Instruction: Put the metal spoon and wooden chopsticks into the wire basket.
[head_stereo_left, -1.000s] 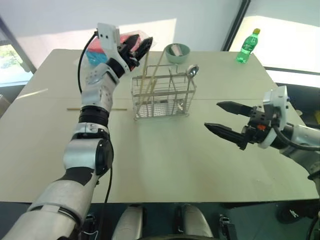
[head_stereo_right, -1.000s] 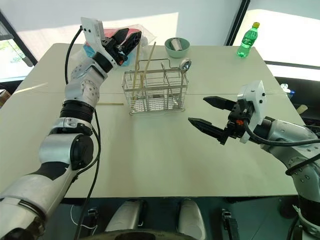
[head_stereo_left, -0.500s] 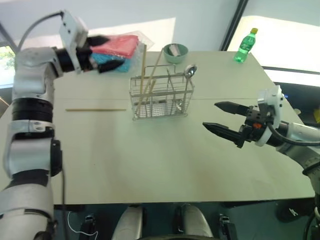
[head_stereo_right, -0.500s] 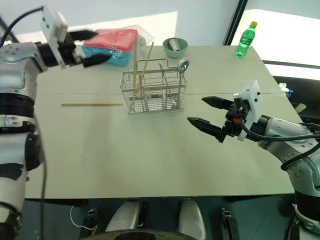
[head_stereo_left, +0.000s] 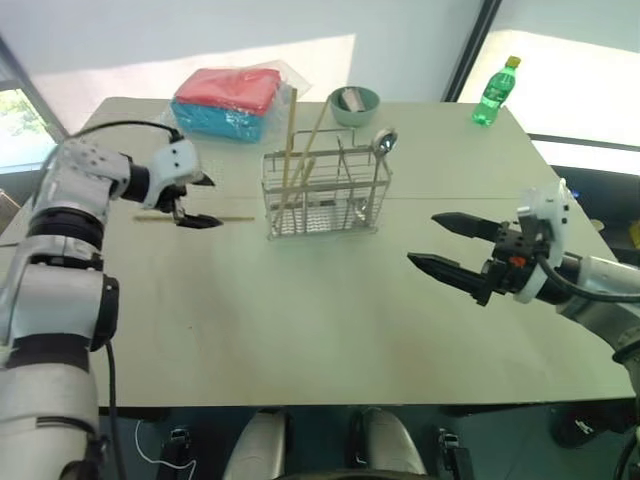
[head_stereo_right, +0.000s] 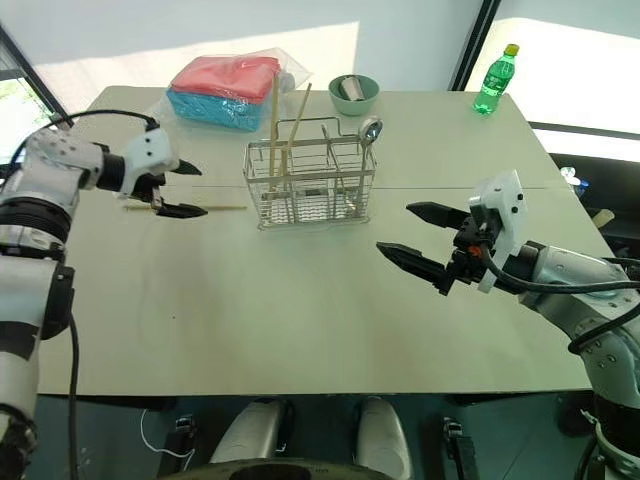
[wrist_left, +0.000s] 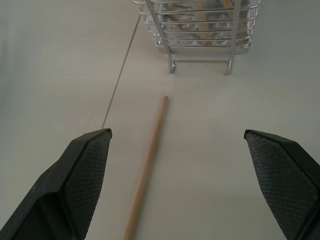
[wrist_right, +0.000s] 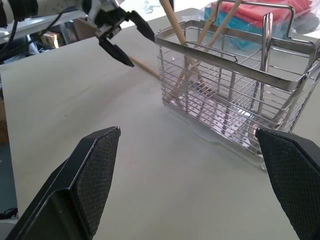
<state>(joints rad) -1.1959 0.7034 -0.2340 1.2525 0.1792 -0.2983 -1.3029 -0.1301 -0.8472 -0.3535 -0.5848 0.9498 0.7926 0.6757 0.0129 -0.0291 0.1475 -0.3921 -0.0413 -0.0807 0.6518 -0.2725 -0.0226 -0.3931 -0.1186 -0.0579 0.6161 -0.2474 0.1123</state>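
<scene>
Smooth beige table (head_stereo_left: 300, 300), gridded wire basket (head_stereo_left: 322, 195), slim wooden chopsticks (head_stereo_left: 292, 140), shiny round-bowled spoon (head_stereo_left: 383, 142)

The rectangular wire basket (head_stereo_left: 322, 195) is shiny silver, like the small metal spoon (head_stereo_left: 383, 141). The thin wooden chopsticks (head_stereo_left: 291, 140) are light tan. The flat counter (head_stereo_left: 320, 310) is pale beige. At 12 o'clock, a small round bowl (head_stereo_left: 354, 105) is pale green.
</scene>
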